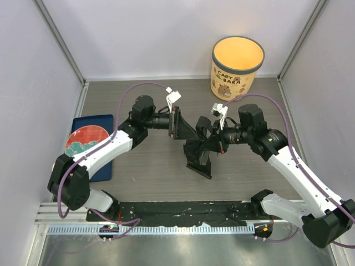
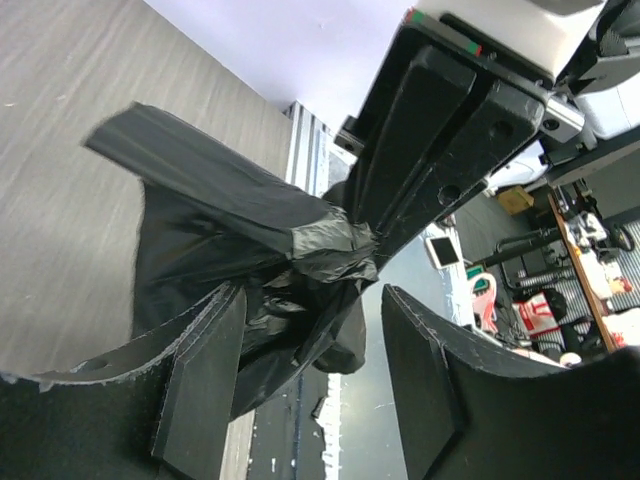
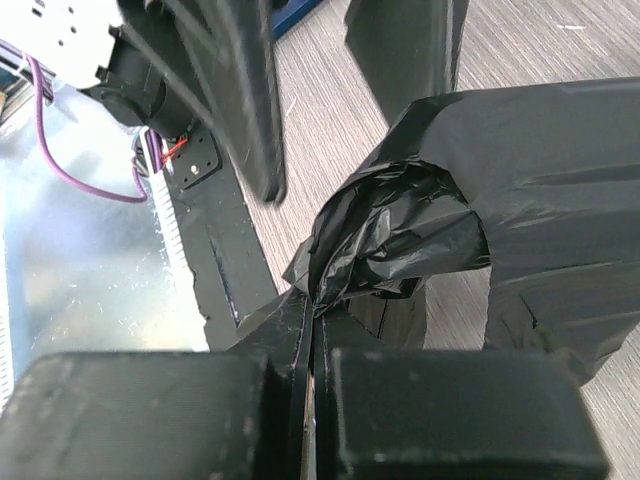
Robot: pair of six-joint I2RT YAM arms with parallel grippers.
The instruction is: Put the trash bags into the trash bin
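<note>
A crumpled black trash bag [image 1: 198, 155] hangs between the two arms above the middle of the table, its lower flap clear of the tabletop. My right gripper [image 1: 215, 139] is shut on a bunched part of the trash bag [image 3: 400, 235], with the film pinched between its closed fingertips [image 3: 318, 315]. My left gripper [image 1: 178, 124] stands open beside the bag. In the left wrist view the trash bag [image 2: 230, 240] lies against one finger [image 2: 205, 380], with a gap to the other. The cream-yellow trash bin [image 1: 237, 66] stands upright at the back right, apart from both grippers.
A blue tray [image 1: 105, 166] with a red disc lies on the left of the table, under the left arm. A black strip [image 1: 183, 213] runs along the near edge. Grey walls close in the left, right and back sides.
</note>
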